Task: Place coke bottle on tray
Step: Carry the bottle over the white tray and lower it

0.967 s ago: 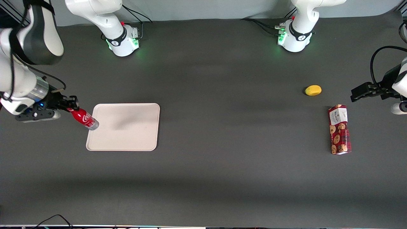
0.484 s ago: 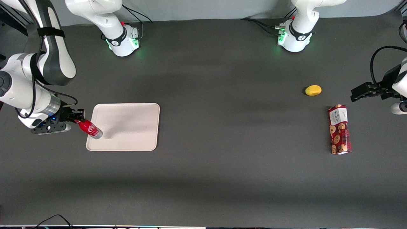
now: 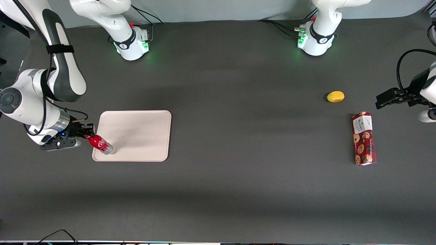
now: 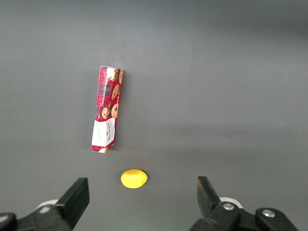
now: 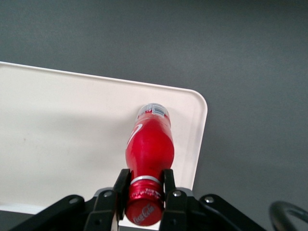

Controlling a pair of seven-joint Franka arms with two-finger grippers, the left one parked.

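Observation:
My right gripper (image 3: 89, 133) is shut on the cap and neck of the coke bottle (image 3: 102, 145), a small slim red bottle with white script and a clear base. The bottle stands tilted, its base at the cream tray (image 3: 143, 136), on the corner nearest the front camera at the working arm's end. In the right wrist view the fingers (image 5: 122, 185) clamp the red cap of the bottle (image 5: 149, 144), and the bottle's base is over the tray (image 5: 57, 139) just inside its rim. I cannot tell whether the base touches the tray.
A red cookie box (image 3: 363, 138) and a yellow lemon-like fruit (image 3: 335, 96) lie toward the parked arm's end of the table; both also show in the left wrist view, the box (image 4: 107, 108) and the fruit (image 4: 133, 178). The two arm bases (image 3: 131, 42) stand along the back edge.
My gripper has carried the bottle nearer the front camera and lower, from the tray's edge onto its near corner. The bottle's base now sits lower over the tray.

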